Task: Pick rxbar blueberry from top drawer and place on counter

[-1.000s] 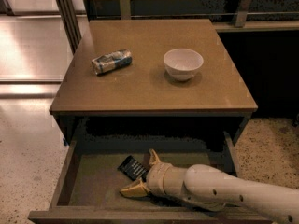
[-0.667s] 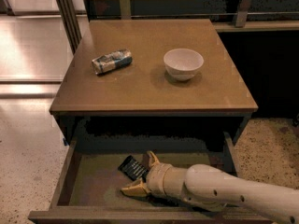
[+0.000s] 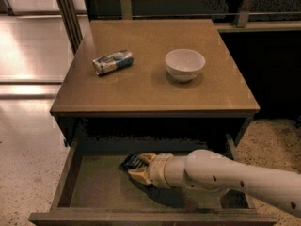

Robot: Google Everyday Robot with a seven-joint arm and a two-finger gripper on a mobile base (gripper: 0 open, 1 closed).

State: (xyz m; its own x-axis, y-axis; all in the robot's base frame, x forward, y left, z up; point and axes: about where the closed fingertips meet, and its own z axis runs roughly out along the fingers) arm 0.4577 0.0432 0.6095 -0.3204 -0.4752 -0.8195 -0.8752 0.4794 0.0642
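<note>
Claw (image 3: 138,166) inside top drawer (image 3: 94,187), raised slightly since a second ago, fingers (image 3: 137,175) now narrowed and pinching rxbar blueberry (image 3: 130,162).

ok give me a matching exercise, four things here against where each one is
Things: 1 can; 2 bowl; 3 rxbar blueberry; 4 gripper.
Places: a in the top drawer, at the gripper's tip; b upright on the counter, right in view; c reaching into the drawer from the right; d on its side on the counter, left in view.
Pairs: 1-d; 2-b; 3-a; 4-c.
</note>
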